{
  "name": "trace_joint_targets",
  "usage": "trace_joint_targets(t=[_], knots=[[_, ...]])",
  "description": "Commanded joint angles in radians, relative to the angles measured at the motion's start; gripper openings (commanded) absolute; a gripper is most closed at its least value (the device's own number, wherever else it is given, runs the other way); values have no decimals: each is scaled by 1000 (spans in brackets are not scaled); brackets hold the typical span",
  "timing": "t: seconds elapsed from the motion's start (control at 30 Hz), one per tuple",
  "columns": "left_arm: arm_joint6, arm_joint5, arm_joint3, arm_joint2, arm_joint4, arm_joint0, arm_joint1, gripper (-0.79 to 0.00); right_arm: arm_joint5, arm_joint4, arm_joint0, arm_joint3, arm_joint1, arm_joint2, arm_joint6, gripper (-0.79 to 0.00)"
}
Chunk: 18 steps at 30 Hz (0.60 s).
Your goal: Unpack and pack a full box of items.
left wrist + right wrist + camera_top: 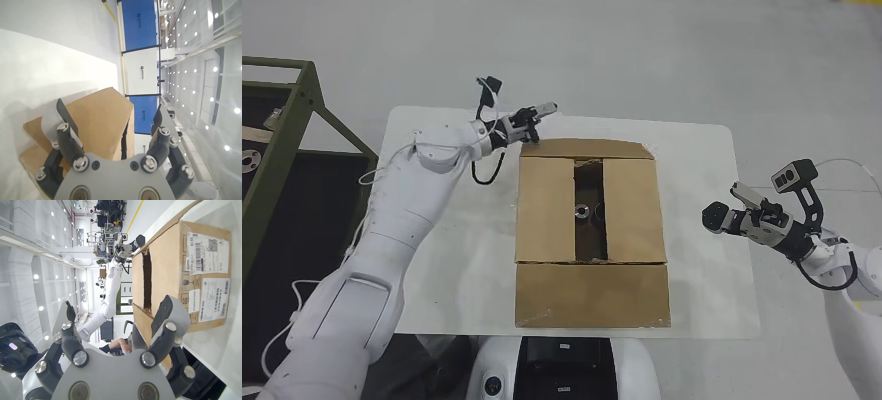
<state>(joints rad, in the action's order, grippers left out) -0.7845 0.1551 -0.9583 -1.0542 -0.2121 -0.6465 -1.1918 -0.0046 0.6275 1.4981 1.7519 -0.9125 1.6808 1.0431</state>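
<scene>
The left gripper point(545, 109) is being held spread at a far corner of the box point(592, 295), the right gripper point(712, 217) spread well apart, presumably for opening the flaps point(544, 210).

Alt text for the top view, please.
A cardboard box sits on a white table, its top flaps parted over a dark gap showing a round item. The left pincer is at its far-left corner; the right pincer is apart, off its right side.
</scene>
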Motion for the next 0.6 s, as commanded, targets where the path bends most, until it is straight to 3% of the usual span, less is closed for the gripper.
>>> trace_joint_targets(t=[0.0,0.27,0.57], knots=[[16,17,-5,-18,-23,-2,1,0,0,0,0,0,0,0,0,0],[-21,102,-106,-122,-121,-51,21,0,0,0,0,0,0,0,0,0],[-164,82,-315,-317,-218,-203,75,0,0,0,0,0,0,0,0,0]])
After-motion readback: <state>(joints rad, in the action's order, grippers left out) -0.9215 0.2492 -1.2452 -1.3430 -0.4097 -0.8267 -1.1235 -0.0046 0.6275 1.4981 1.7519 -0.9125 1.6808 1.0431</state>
